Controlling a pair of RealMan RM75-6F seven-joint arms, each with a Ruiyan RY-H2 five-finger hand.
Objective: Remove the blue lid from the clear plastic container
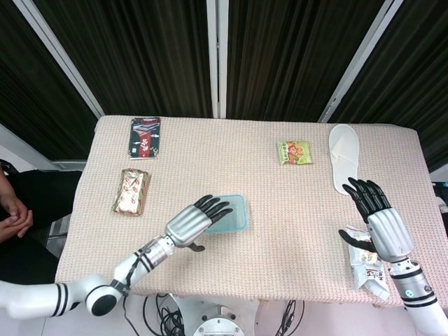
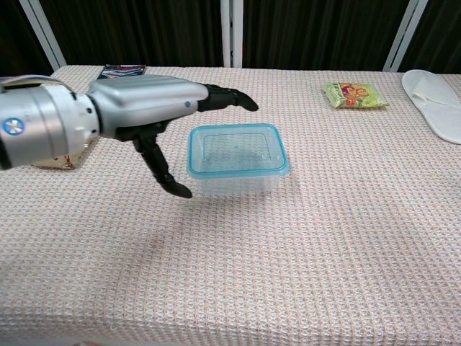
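Observation:
A clear plastic container (image 2: 238,179) with its blue lid (image 2: 238,151) on stands mid-table; the lid (image 1: 234,213) also shows in the head view. My left hand (image 1: 194,220) (image 2: 155,108) hovers open at the container's left side, fingers stretched over the lid's far-left corner and thumb hanging down beside the wall, holding nothing. My right hand (image 1: 378,220) is open at the table's right edge, far from the container, and shows only in the head view.
A gold snack pack (image 1: 131,191) and a dark booklet (image 1: 145,136) lie at the left. A green snack bag (image 1: 294,152) and a white slipper (image 1: 344,156) lie at the back right. A crumpled wrapper (image 1: 367,269) sits under my right wrist.

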